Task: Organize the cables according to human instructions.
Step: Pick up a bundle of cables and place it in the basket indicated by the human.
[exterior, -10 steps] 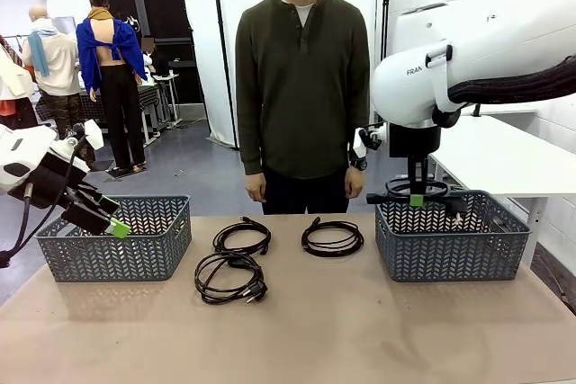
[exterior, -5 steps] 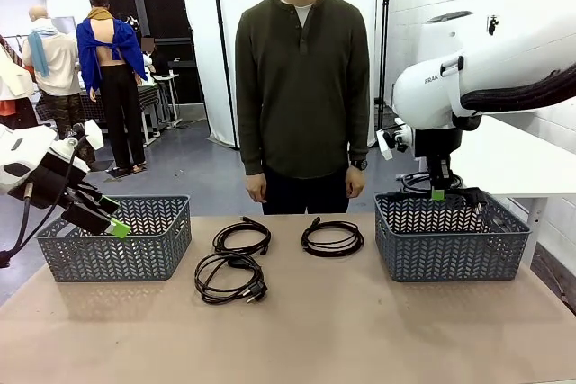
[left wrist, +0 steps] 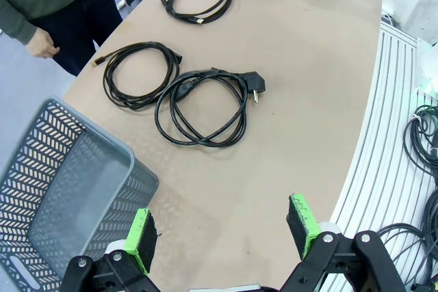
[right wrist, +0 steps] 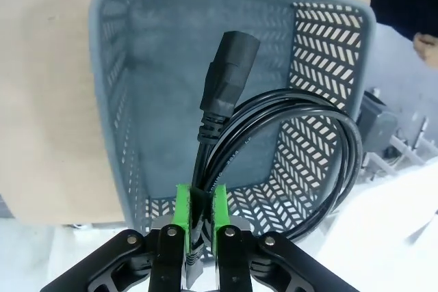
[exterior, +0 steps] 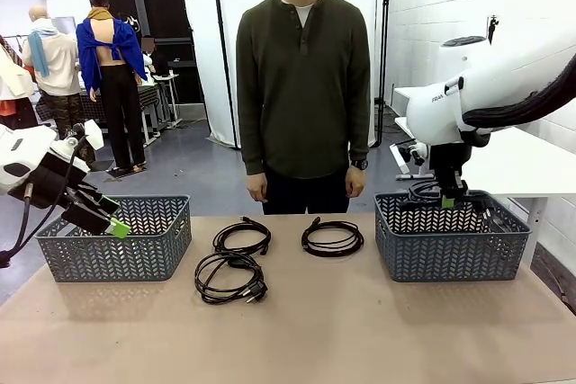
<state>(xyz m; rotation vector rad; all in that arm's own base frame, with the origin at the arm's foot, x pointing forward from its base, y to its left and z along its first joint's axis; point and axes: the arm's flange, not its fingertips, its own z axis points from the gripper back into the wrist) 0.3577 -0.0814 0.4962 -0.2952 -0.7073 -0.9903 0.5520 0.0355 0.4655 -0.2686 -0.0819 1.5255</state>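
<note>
Tan worktop (exterior: 360, 339) in a white-walled workshop, a person (exterior: 302, 87) behind it. We count two grey lattice baskets (exterior: 115, 249), three coiled black cables (exterior: 230, 278) lying between them. Our right gripper (right wrist: 200, 200) clamps a fourth cable (right wrist: 274, 128) over the right basket (exterior: 450, 254); our left gripper (left wrist: 222, 234) has its fingers apart.

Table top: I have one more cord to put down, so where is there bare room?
The near strip of the table is bare, from the left basket across to the right basket. So is the gap between the rightmost cable and the right basket. Crowded: the far middle, where the far-left cable and the plugged cable lie close together.
</note>
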